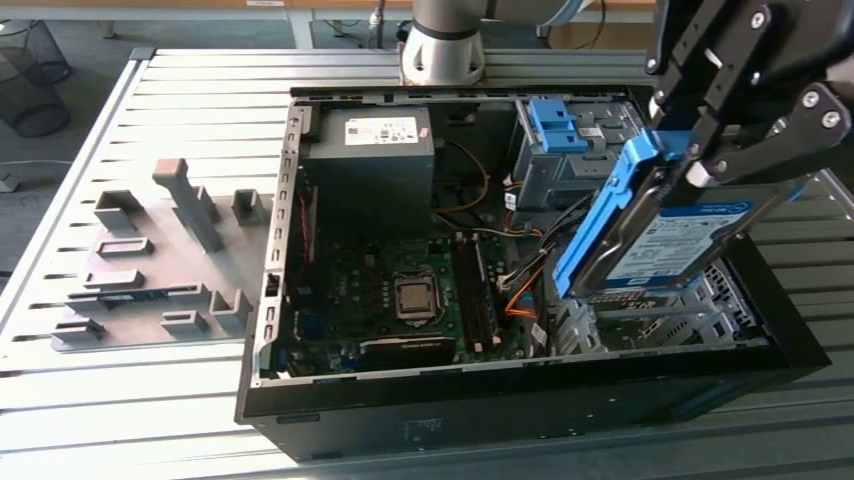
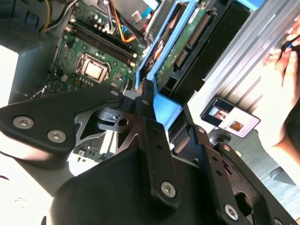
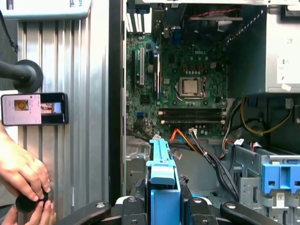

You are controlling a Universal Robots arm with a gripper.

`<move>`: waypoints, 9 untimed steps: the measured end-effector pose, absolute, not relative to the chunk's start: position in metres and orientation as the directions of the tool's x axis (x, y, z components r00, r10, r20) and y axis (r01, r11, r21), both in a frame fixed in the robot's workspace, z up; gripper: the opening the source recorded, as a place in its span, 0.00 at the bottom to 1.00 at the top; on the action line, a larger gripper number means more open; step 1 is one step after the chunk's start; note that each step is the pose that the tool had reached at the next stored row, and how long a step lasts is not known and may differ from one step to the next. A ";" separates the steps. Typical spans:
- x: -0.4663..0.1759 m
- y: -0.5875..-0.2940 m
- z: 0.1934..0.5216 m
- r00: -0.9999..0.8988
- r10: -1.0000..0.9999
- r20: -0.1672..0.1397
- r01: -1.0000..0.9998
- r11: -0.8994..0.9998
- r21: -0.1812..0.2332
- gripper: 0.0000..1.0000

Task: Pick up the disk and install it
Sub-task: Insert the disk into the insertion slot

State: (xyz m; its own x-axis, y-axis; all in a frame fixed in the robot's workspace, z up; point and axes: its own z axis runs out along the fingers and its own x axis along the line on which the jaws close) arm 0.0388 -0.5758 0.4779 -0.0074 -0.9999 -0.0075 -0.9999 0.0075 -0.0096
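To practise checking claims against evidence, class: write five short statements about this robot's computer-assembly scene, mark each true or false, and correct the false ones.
1. The black end effector is shut on the flat silver hard drive with blue side rails. True.
2. That drive lies flat on the grey slatted metal table. False: it hangs tilted above the open black computer case.
3. A grey metal box with a white sticker sits inside the case. True.
4. A side panel closes the case. False: it is open, and the green motherboard shows.
5. In the first wrist view a person's hand is outside the case. True.
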 end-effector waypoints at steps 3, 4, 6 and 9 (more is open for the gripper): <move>0.047 -0.576 0.477 -0.007 -1.000 -0.007 -1.000 0.008 -0.009 0.36; 0.049 -0.576 0.476 -0.007 -1.000 -0.007 -1.000 0.008 -0.009 0.36; 0.053 -0.576 0.475 -0.007 -1.000 -0.007 -1.000 0.008 -0.009 0.36; 0.055 -0.576 0.475 -0.007 -1.000 -0.007 -1.000 0.008 -0.009 0.36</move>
State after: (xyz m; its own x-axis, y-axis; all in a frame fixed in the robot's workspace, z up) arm 0.0549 -0.5759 0.4748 -0.0075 -0.9999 -0.0066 -0.9999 0.0075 -0.0091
